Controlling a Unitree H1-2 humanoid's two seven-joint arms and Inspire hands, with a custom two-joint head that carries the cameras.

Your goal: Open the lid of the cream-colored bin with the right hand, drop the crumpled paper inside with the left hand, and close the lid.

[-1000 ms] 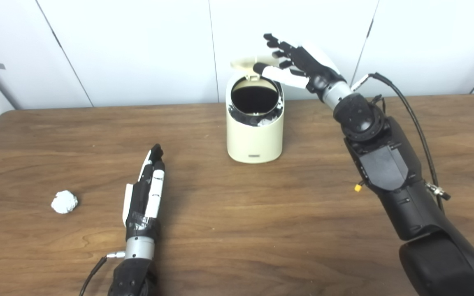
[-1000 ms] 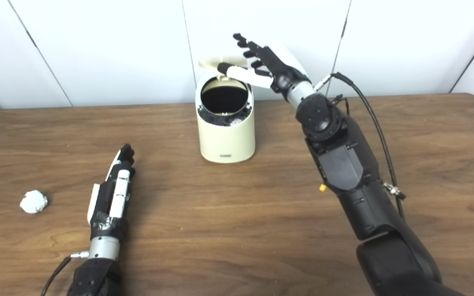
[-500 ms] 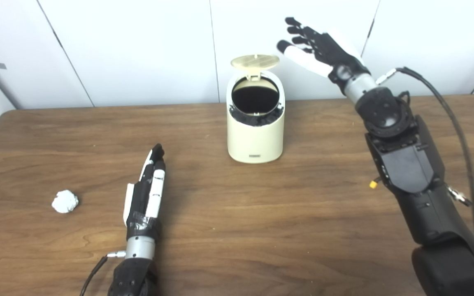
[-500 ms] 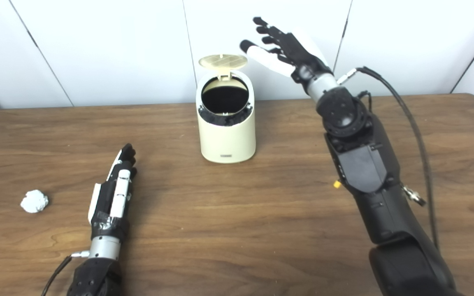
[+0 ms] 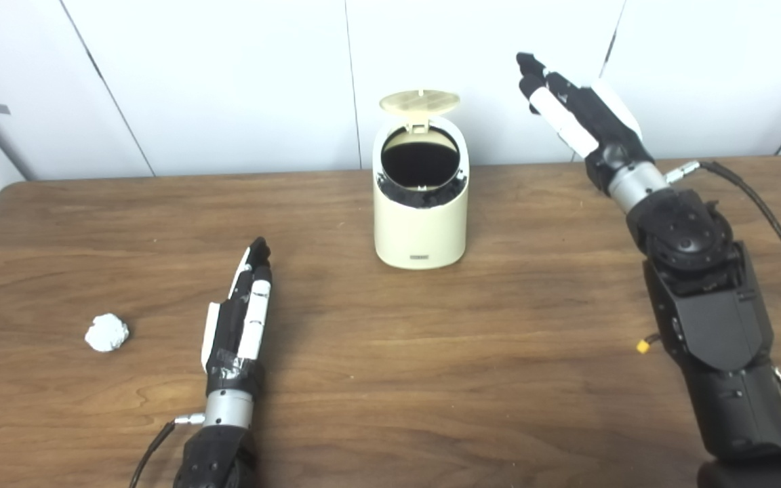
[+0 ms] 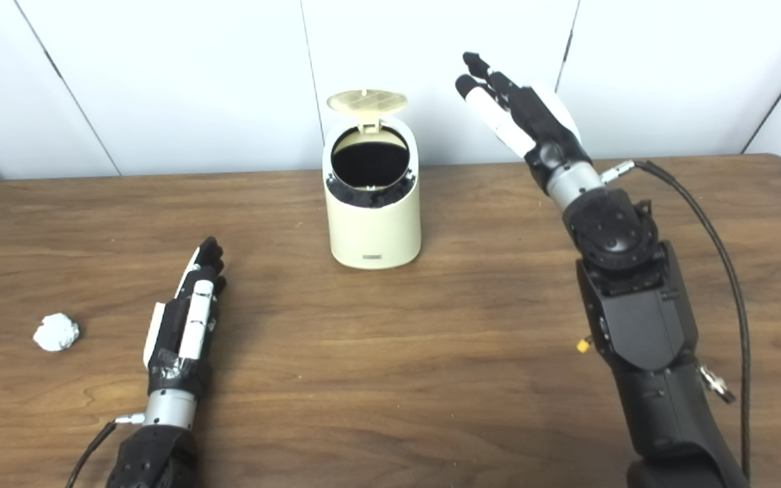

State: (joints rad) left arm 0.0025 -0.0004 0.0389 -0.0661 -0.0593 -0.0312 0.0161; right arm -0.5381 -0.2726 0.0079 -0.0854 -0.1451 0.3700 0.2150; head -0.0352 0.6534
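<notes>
The cream-colored bin (image 5: 420, 224) stands at the middle back of the brown table. Its round lid (image 5: 419, 102) is flipped up behind the dark opening (image 5: 420, 163). My right hand (image 5: 577, 112) is open, raised in the air to the right of the bin, apart from it. The crumpled white paper (image 5: 106, 332) lies on the table at the left. My left hand (image 5: 241, 312) rests on its side with its fingers straight on the table, to the right of the paper and not touching it.
The wooden table (image 5: 390, 379) spans the view, with white wall panels (image 5: 228, 81) behind it. A black cable (image 5: 770, 224) runs along my right forearm. My right arm (image 5: 709, 318) stands over the table's right side.
My right hand has left the lid and moved right and down, away from the bin. The lid stays up. The left hand and paper have not moved.
</notes>
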